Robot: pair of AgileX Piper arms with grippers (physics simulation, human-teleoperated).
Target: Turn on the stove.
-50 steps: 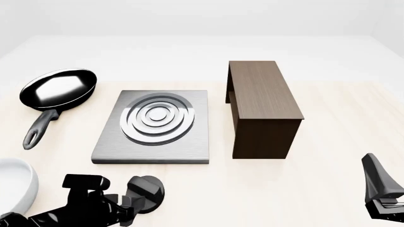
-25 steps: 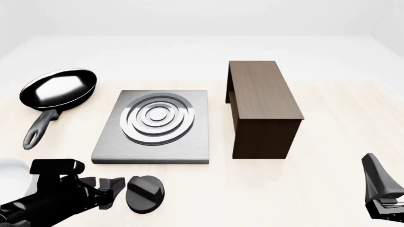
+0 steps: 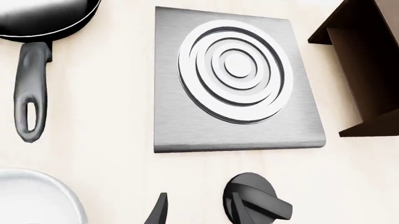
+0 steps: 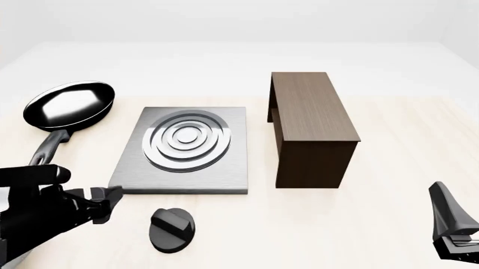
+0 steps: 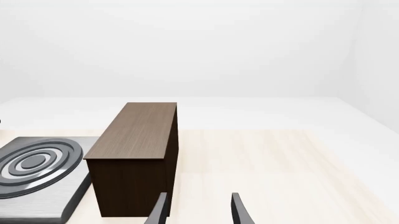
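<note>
Left gripper (image 4: 105, 203) has pulled back from the black knob (image 4: 171, 228): a second ago its fingers sat at the knob, now it is up and to the left, clear of it, near the stove's (image 4: 182, 150) front-left corner. Knob now fully exposed in front view, its ridge running on a diagonal. The white bowl at the lower left is now almost wholly hidden behind the left arm
</note>
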